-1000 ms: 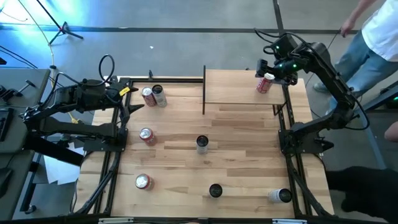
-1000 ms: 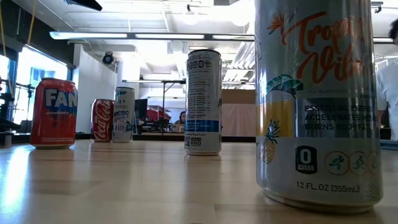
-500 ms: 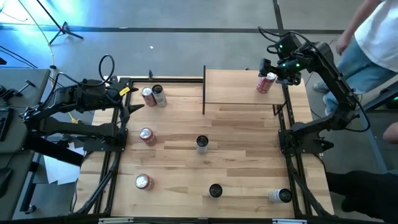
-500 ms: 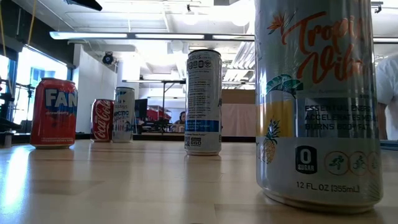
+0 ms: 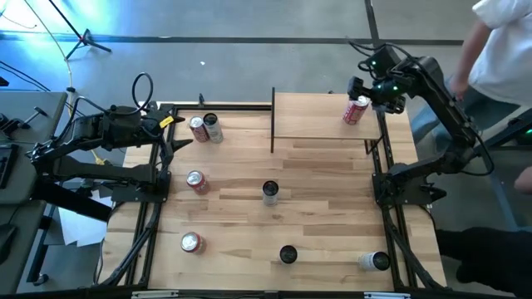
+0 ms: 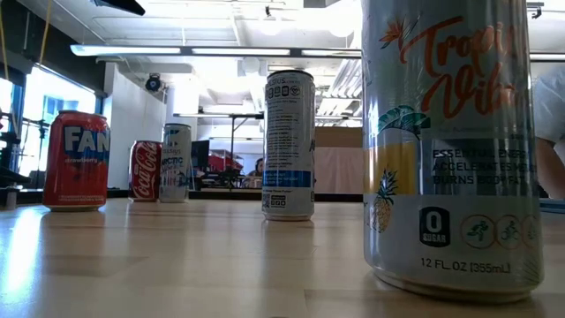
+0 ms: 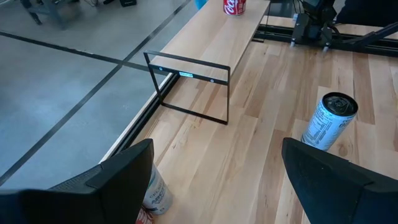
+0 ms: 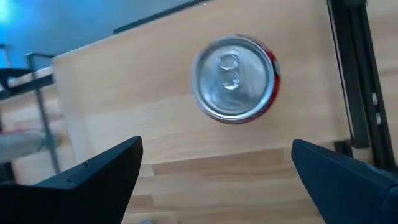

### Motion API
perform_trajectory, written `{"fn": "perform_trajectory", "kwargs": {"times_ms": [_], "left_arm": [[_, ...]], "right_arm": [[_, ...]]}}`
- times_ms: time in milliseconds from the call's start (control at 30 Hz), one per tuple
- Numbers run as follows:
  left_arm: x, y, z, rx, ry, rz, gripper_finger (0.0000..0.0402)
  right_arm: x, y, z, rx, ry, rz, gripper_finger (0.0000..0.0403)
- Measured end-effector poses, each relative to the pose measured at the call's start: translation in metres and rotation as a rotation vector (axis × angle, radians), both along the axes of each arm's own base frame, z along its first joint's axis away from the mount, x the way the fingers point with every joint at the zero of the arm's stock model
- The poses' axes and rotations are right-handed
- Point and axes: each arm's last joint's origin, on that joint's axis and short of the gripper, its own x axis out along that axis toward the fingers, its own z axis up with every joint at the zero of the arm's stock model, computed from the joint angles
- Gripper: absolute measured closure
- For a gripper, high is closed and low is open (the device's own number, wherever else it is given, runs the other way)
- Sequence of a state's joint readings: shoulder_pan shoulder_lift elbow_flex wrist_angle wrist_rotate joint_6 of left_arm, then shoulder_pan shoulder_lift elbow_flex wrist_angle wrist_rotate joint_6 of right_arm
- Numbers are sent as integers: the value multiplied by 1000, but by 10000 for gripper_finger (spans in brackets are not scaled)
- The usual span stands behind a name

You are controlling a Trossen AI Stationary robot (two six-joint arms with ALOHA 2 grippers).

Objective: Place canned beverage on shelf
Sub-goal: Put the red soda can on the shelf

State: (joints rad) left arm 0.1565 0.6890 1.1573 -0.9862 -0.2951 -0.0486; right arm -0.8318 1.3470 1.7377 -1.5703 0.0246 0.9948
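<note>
The striped wooden tabletop (image 5: pixel 316 174) carries the shelf (image 5: pixel 320 116) at its far right corner, a light-wood board on a thin black frame. The right arm reaches over the shelf's right end, and the right gripper (image 5: pixel 366 90) hangs above the red cola can (image 5: pixel 355 110), which stands upright on the shelf near that edge; in the right wrist view the can's silver top (image 8: pixel 234 78) sits between the two fingers (image 8: pixel 93 171), which are spread wide and clear of it. The left arm waits at the table's far left edge, its left gripper (image 5: pixel 170 133) also spread wide, empty, near a red can (image 5: pixel 198 129) and a slim dark-topped can (image 5: pixel 211 126) standing touching each other. Further cans stand apart on the tabletop: a red one (image 5: pixel 197 182), a slim white one (image 5: pixel 270 193) at the centre, a red Fanta can (image 5: pixel 192 242), a black-topped can (image 5: pixel 288 254) and a pale tropical-print can (image 5: pixel 373 261). A person in a white shirt (image 5: pixel 503 46) stands beyond the right arm.
</note>
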Motion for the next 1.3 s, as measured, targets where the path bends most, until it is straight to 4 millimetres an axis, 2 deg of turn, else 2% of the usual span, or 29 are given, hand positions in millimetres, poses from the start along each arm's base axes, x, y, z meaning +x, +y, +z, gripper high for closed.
{"fn": "perform_trajectory", "kwargs": {"times_ms": [200, 633, 1000, 1300], "left_arm": [[0, 0, 0, 0, 0, 0, 67], [0, 0, 0, 0, 0, 0, 67], [0, 0, 0, 0, 0, 0, 67], [0, 0, 0, 0, 0, 0, 67]], "right_arm": [[3, -4, -24, 89, 48, -25, 3], [-2, -20, -26, 45, 43, -15, 3], [7, -46, -42, 70, 81, 18, 3], [5, -51, -44, 71, 95, 54, 10]]}}
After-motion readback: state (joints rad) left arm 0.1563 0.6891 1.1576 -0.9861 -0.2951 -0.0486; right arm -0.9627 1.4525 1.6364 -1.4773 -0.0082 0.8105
